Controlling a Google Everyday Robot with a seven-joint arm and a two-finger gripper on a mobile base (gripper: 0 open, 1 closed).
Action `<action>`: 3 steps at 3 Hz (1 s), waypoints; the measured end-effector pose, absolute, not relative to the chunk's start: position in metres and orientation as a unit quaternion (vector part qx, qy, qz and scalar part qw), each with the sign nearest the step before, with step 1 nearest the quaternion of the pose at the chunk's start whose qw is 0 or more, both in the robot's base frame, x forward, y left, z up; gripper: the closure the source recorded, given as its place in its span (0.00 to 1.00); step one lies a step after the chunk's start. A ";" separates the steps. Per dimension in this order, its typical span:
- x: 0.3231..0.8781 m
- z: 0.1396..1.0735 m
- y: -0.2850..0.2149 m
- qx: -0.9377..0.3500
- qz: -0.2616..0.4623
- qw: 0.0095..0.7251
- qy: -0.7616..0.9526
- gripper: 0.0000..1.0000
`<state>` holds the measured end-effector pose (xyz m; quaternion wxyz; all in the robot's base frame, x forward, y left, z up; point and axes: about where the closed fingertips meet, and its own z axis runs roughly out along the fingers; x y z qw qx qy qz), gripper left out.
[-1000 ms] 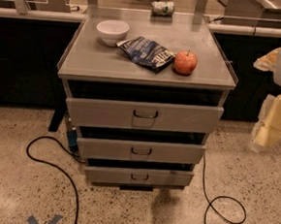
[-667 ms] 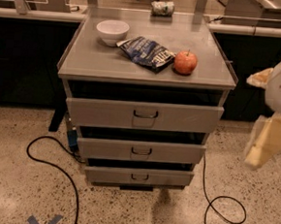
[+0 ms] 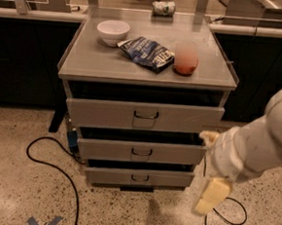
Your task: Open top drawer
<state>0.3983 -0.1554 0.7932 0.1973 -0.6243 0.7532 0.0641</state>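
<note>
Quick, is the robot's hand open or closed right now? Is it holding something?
Gripper: low down, right of the middle drawer; it is open.

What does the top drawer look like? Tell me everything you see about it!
The top drawer is a wide grey front that looks like metal. It is the biggest of three stacked under the cabinet top. A small dark wire pull sits in a shallow recess at its middle. A dark gap shows just above the front. Nothing touches it: the gripper hangs below and to the right of it, apart from the pull.
</note>
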 end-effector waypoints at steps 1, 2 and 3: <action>0.397 0.676 -0.117 -0.617 0.115 0.203 0.751 0.00; 0.398 0.677 -0.117 -0.618 0.114 0.204 0.751 0.00; 0.410 0.672 -0.117 -0.621 0.085 0.225 0.746 0.00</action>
